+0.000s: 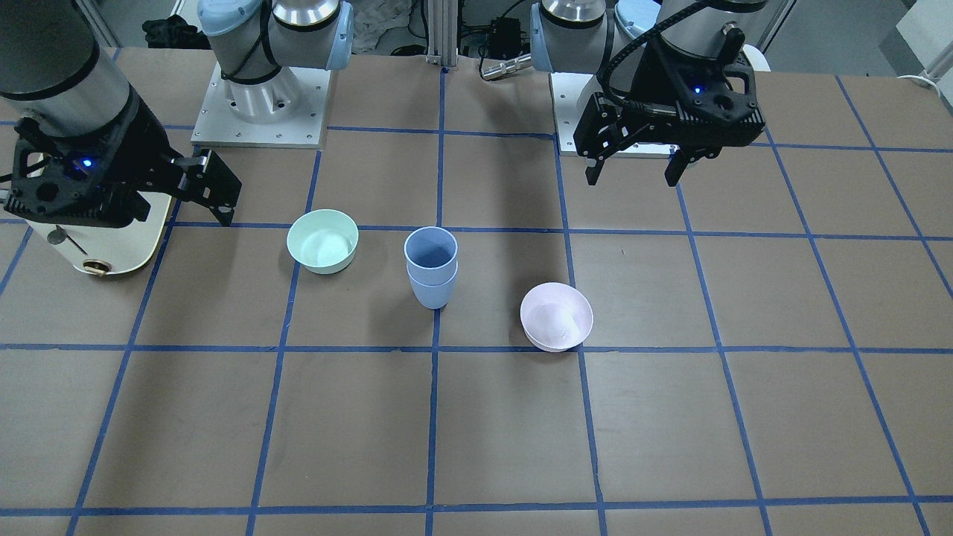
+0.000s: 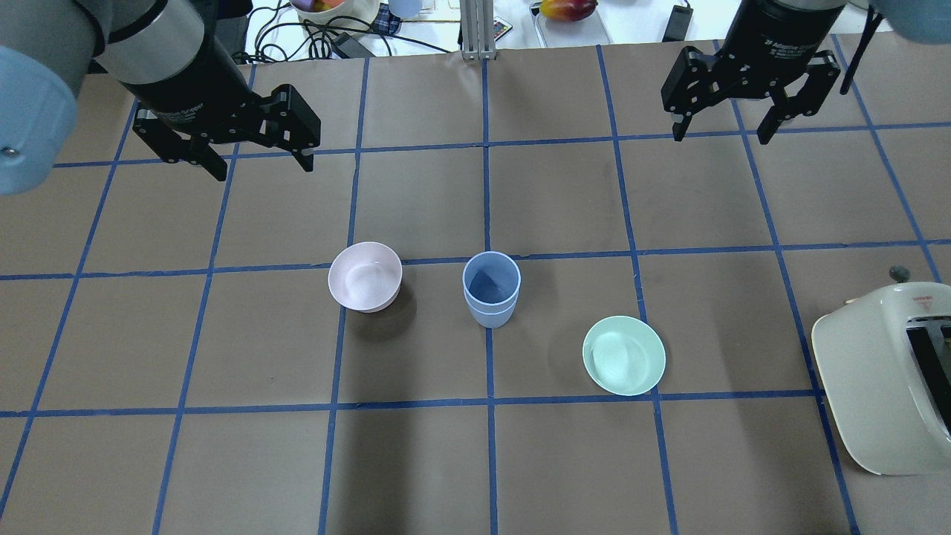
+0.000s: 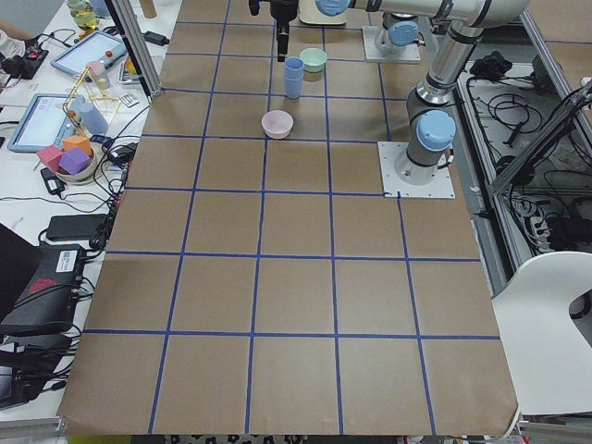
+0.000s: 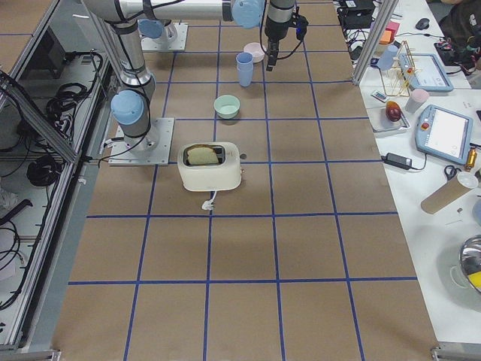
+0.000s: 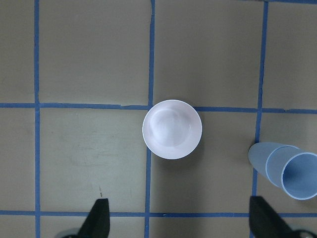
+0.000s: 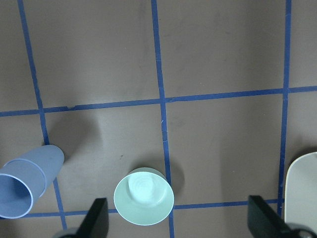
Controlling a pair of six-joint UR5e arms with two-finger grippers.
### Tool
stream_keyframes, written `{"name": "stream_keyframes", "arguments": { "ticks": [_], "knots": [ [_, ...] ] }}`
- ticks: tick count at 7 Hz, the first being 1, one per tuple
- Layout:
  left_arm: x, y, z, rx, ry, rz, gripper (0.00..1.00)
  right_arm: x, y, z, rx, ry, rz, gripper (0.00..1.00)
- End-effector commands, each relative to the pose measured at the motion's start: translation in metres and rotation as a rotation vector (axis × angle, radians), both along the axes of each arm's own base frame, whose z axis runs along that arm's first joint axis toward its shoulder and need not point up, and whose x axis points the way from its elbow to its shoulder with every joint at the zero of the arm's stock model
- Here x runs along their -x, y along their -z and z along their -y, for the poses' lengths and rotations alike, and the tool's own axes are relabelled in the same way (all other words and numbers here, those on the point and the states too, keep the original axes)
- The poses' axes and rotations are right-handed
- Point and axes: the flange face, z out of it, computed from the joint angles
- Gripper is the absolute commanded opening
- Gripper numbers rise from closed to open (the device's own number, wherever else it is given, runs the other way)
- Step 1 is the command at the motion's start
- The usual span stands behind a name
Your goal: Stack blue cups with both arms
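Blue cups: the blue cups (image 2: 491, 291) are nested one inside the other and stand upright near the middle of the table (image 2: 223, 461), on the centre line of the tape grid (image 2: 487, 186). No gripper touches them.
Stack, by view: the overhead view shows mostly the rims. The two wrist views show the side, with the upper cup's wall rising out of the lower one.
Pink bowl: the pink bowl (image 2: 365, 276) sits near the cups on the robot's left, apart from them. It lies centred in the left wrist view.
Green bowl: the green bowl (image 2: 623, 355) sits on the robot's right, nearer the robot than the cups.
Left gripper: the left gripper (image 2: 264, 167) hangs above the table with its jaws spread wide and nothing between them.
Right gripper: the right gripper (image 2: 721, 134) is also raised, spread wide and empty.
Toaster: the toaster (image 2: 884, 379) stands at the robot's far right. Only the exterior right view shows a tan slice (image 4: 204, 155) in its slot.
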Motion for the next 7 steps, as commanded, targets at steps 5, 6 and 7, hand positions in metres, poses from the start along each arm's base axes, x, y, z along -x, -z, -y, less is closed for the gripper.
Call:
{"name": "stream_keyframes", "arguments": {
  "ticks": [5, 6, 7],
  "knots": [
    [0.0005, 0.0037, 0.0017, -0.011, 0.0, 0.003, 1.0, 0.0057, -0.0036, -0.0072, 0.0, 0.006, -0.056, 1.0],
    [0.001, 0.0045, -0.0039, -0.046, -0.003, 0.004, 1.0, 0.0057, -0.0029, -0.0067, -0.002, 0.006, -0.056, 1.0],
    [0.0011, 0.0043, -0.0037, -0.094, -0.011, 0.006, 1.0, 0.0056, -0.0028, -0.0067, -0.002, 0.006, -0.055, 1.0]
  ]
}}
